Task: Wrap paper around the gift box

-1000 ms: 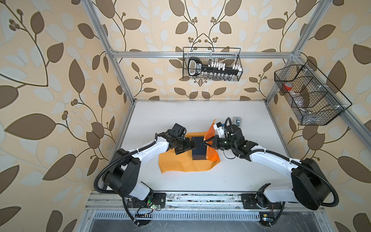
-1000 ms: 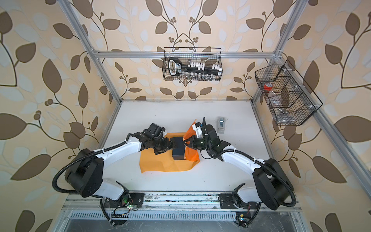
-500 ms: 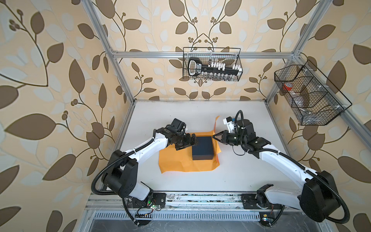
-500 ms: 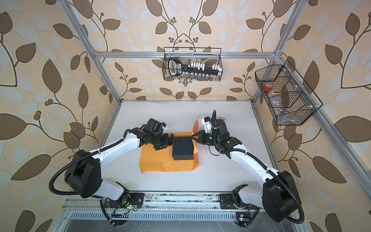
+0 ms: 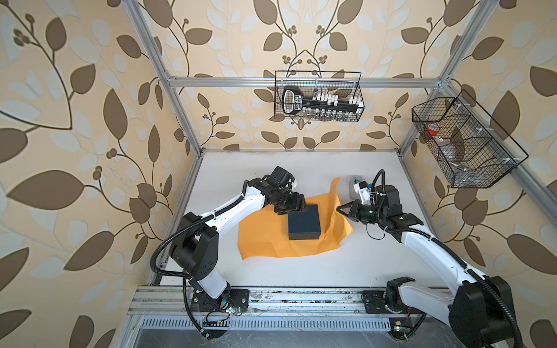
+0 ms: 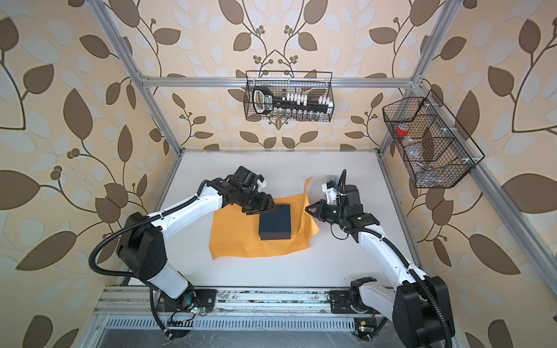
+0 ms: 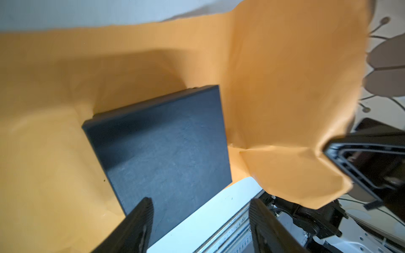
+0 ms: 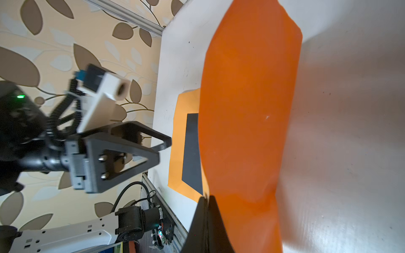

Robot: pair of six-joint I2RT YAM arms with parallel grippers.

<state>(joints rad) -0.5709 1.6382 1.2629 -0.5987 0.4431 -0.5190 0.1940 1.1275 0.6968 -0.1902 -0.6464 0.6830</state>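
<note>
Robotics lab test cell, aluminium frame (image 5: 271, 81) lined with leaf-patterned wallpaper panels (image 5: 75, 150), white table (image 5: 301, 271) inside, wire baskets (image 5: 319, 117) hung on the frame, two robot arms (image 5: 428, 250) bolted to a rail (image 5: 301, 296) along the table's front edge.

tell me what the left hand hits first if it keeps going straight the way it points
Probably the gift box: the open left hand points across its lid. Depth is unclear; if it passes above, the raised flap of the paper pinched by the right hand is next.
</note>
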